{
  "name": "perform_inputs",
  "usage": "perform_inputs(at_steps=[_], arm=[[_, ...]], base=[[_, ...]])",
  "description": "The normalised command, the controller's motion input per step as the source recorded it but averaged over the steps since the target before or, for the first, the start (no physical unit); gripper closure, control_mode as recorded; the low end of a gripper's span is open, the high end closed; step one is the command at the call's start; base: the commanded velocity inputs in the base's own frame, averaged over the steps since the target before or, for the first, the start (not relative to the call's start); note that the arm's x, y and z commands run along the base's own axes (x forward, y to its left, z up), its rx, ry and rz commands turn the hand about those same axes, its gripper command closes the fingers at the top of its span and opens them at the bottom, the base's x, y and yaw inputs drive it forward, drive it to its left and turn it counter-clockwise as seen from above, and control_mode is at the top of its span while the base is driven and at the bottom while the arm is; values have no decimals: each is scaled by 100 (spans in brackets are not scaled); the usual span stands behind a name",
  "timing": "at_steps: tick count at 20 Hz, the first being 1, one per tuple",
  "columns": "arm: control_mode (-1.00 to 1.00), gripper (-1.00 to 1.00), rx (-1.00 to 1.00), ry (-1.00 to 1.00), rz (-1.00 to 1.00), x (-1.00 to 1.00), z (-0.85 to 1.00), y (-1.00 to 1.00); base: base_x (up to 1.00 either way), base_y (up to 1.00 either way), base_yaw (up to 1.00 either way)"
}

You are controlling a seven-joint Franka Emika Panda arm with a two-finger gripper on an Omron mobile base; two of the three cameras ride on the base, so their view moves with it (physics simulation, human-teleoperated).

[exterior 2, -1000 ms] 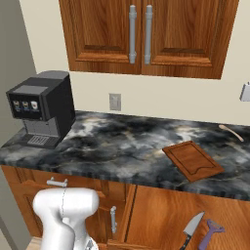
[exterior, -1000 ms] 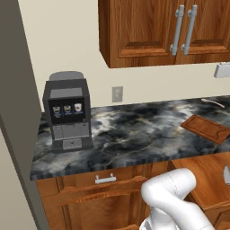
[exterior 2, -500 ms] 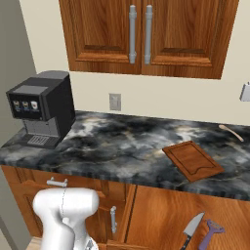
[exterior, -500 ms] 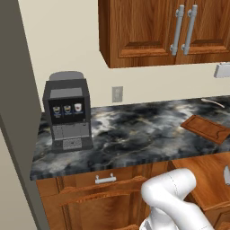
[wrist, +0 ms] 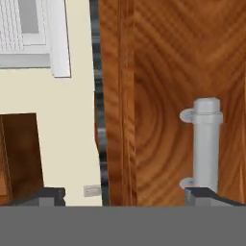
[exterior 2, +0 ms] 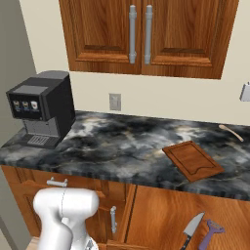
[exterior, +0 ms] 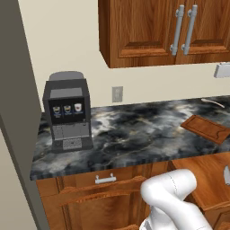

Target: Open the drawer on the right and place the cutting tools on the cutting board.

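The gripper (wrist: 125, 194) has just spread wide, releasing the drawer (exterior 2: 185, 215) handle (wrist: 206, 144); probably the knife (exterior 2: 192, 229) comes next.

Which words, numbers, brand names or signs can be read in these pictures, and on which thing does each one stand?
None can be read as text.
Coffee machine: three small cup pictures with tiny captions on its dark front panel, too small to read; no brand name is visible.
Wall outlet: plain plate, no marking.
Cutting board, knife and cabinet doors: no lettering.
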Motion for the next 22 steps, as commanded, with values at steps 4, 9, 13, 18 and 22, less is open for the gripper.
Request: perform_inputs(at_steps=[4,9,13,18,22], arm=[[-100,-100,-16,-4,11,0,100,45],[-100,-100,-22,0,6,21,100,49],[-100,-100,-24,4,11,30,90,52],[-100,-100,-25,10,15,47,80,43],[-100,-100,-28,22,14,72,51,47]], base=[[0,0,0],[0,0,0],[0,0,0],[0,0,0],[0,0,0]])
